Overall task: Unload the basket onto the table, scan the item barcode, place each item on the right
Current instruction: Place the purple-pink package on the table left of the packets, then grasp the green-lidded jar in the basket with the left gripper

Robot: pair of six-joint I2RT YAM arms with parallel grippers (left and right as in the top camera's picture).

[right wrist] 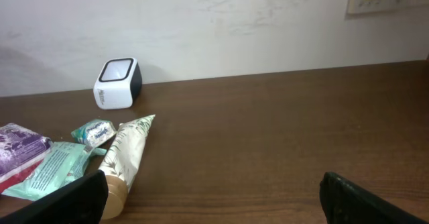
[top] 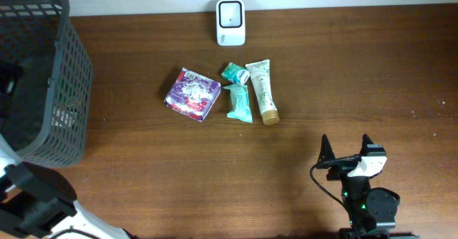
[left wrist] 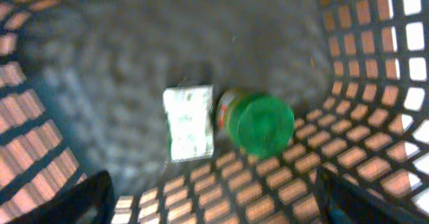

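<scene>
**Both hands released, holding nothing**

Overhead: your scanner (top: 230,22) sits at the table's (top: 143,160) far edge, with purple packet (top: 192,94), teal sachets (top: 237,96) and tube (top: 262,90) just before it. The right hand (top: 347,147) gapes near the front edge.
Left wrist: the left hand (left wrist: 214,204) is spread inside the basket (left wrist: 375,70), above a green-lidded jar (left wrist: 265,125).
Right wrist: open fingers (right wrist: 60,200), tube ahead.

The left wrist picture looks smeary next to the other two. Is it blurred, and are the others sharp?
Left wrist: yes, blurred throughout; the green-lidded jar and white packet in the basket have soft edges, and the print is unreadable. Overhead: sharp and evenly lit, no strong glare on the tube or purple packet. Right wrist: crisp on the scanner and the table.
</scene>
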